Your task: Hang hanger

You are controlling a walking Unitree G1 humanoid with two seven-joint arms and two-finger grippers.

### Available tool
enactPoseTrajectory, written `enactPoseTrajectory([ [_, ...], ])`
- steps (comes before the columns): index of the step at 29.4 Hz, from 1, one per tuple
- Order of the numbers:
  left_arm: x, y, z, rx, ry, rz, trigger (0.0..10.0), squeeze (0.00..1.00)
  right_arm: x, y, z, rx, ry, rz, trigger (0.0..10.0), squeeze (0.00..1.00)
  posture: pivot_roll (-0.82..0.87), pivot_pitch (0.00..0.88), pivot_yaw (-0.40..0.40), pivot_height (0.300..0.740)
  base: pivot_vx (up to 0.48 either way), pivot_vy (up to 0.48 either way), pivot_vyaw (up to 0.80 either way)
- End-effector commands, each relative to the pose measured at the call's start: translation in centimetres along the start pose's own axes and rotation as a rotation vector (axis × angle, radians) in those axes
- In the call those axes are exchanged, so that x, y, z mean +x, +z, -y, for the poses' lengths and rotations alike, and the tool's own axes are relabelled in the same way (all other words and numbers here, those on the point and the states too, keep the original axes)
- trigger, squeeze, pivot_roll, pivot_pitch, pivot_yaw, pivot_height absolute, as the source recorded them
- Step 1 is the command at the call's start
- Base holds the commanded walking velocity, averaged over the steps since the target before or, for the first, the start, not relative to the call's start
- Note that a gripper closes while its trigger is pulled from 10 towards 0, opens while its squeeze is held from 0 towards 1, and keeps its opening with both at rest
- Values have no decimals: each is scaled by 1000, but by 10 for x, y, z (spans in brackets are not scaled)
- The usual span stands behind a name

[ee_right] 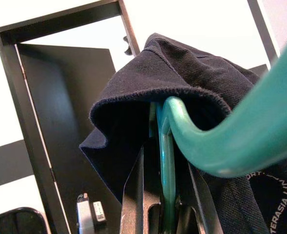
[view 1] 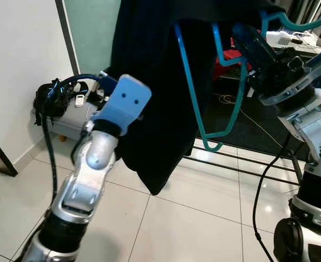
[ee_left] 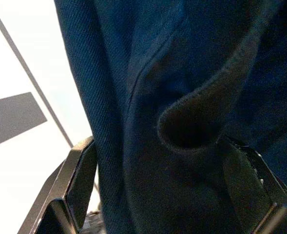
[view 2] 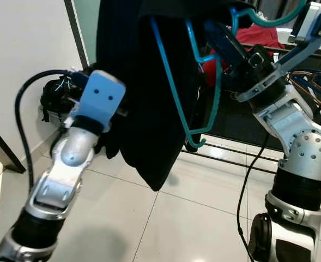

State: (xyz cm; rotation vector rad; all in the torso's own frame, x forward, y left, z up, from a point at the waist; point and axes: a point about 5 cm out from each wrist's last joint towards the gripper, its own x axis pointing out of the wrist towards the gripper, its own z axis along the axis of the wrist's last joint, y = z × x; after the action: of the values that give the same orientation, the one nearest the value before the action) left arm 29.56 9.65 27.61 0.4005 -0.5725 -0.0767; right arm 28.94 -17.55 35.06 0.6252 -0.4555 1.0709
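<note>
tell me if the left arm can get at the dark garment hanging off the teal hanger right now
Probably yes. The left end effector already has a fold of the dark garment between its fingers, with nothing in the way. The right end effector holds the teal hanger.

Floor: glossy white square tiles [view 1: 193, 218] with thin dark grout lines, reflecting light.
Against the white wall, at left: low grey box-shaped unit [view 1: 73, 121] standing on the tiles, with a black backpack and small devices on top.
Further back: dark carpet or mat [view 1: 258, 128] meeting the tiles along a straight edge.
On the tiles near that edge: black metal rails [view 1: 242, 162] running across, parallel to each other.
On the mat: thin yellowish cord [view 1: 225, 99] lying loose.
</note>
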Motion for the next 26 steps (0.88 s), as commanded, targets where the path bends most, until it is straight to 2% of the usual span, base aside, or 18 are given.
enactPoseTrajectory([
  [1, 4, 5, 1, -45, 8, 26, 10000, 0, 4, 9, -8, -36, 41, 39, 10000, 0, -51, 7, -54, 740, 0, 0, 0],
  [9, 6, 10, 0, -76, 27, 46, 10000, 0, 3, 7, -7, -34, 28, 38, 10000, 0, -48, 5, -54, 740, 0, 0, 0],
  [10, 6, 10, -1, -80, 31, 48, 8667, 0, 3, 6, -6, -33, 26, 37, 10000, 0, -48, 3, -55, 740, 0, 0, 0],
  [11, 6, 11, -1, -84, 34, 50, 2902, 0, 4, 6, -6, -34, 21, 35, 10000, 0, -48, 2, -56, 740, 0, 0, 0],
  [13, 7, 11, -1, -87, 35, 52, 2902, 0, 4, 5, -5, -35, 17, 33, 10000, 0, -48, 1, -56, 740, 0, 0, 0],
  [14, 7, 11, -2, -94, 36, 54, 0, 0, 4, 4, -4, -37, 11, 30, 10000, 0, -48, 1, -56, 740, 0, 0, 0],
  [26, 5, 8, -7, -106, 50, 45, 0, 0, 2, -7, 7, -68, -88, -1, 10000, 0, -41, 8, -55, 740, 0, 0, 0],
])
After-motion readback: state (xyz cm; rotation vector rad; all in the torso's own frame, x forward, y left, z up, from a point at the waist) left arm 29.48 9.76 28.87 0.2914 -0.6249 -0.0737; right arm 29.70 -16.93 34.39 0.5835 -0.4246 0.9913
